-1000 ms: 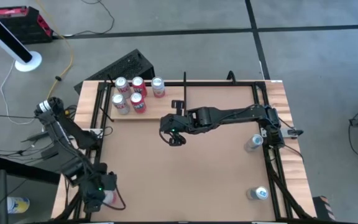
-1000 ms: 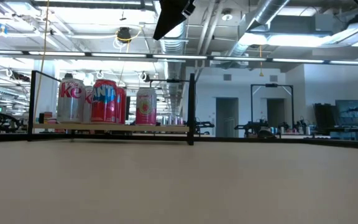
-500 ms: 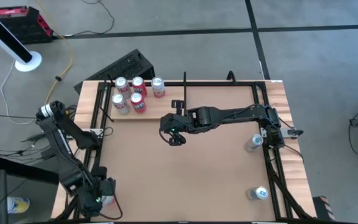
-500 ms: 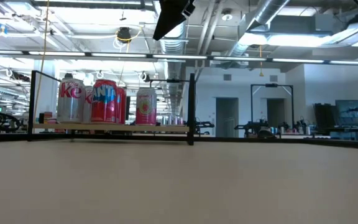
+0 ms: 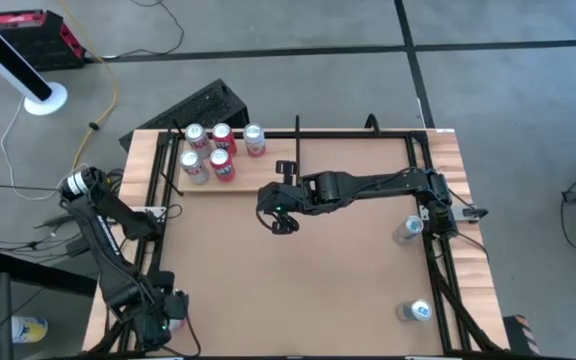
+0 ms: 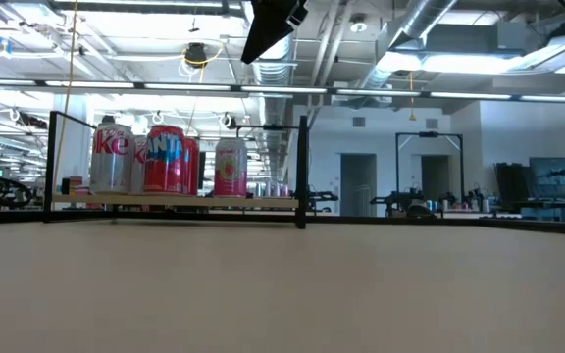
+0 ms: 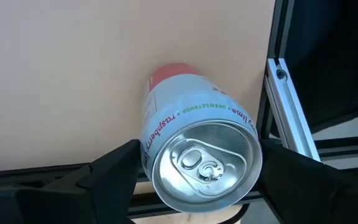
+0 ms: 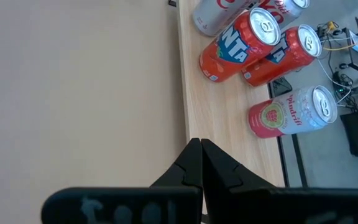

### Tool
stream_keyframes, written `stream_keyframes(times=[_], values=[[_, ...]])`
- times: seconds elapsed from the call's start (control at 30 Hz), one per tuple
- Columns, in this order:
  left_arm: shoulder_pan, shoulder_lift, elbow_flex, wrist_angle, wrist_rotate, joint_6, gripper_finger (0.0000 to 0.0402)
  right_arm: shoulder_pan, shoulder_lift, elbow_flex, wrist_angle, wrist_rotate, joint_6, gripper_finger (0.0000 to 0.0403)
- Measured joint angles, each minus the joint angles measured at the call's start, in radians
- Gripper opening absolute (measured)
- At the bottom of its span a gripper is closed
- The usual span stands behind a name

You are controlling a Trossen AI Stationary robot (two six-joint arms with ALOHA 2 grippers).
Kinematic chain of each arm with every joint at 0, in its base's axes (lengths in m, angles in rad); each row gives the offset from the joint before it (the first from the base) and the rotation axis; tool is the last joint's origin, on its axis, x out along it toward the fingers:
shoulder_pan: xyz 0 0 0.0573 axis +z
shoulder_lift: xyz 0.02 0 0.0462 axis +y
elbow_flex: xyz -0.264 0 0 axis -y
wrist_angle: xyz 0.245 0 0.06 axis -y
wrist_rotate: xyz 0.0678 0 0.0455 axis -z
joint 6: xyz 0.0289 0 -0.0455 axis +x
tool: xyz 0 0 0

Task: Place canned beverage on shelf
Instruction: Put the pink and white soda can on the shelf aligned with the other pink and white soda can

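Observation:
A pink and white can (image 7: 201,155) stands upright on the brown tabletop at the near left corner, beside the black frame rail (image 7: 288,106); it also shows in the high view (image 5: 176,322). My left gripper (image 5: 158,322) is open, pointing down, one finger on each side of the can's top. My right gripper (image 5: 283,222) is shut and empty, above the table's middle, just in front of the shelf's right end. The pale wooden shelf (image 5: 243,168) at the far left holds several upright cans (image 5: 213,150), which also show in the low view (image 6: 165,157). My left gripper's fingers (image 7: 114,171) stand close against the can's two sides near its top rim (image 7: 148,155), coming from above. I cannot tell whether they touch it. The can stands on the table.
Two more cans stand on the brown tabletop, inside the right rail, one at the middle (image 5: 406,230) and one near the front (image 5: 418,312). A black frame rail (image 5: 438,270) runs around the tabletop. A thin black upright (image 6: 302,172) stands at the shelf's right end.
My left gripper has come down a little and now stands over the pink can. The right arm has kept still.

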Motion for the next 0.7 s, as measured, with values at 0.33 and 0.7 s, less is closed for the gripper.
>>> stream_keyframes(times=[0.33,0.7], values=[[0.020,0.000,0.000,-0.074,0.013,0.089,0.0250,0.000,0.000,0.000,-0.004,0.000,0.000,0.0021],[0.196,-0.010,-0.001,-0.162,0.010,0.413,0.0246,0.000,0.000,0.000,-0.127,0.002,0.007,0.0021]])
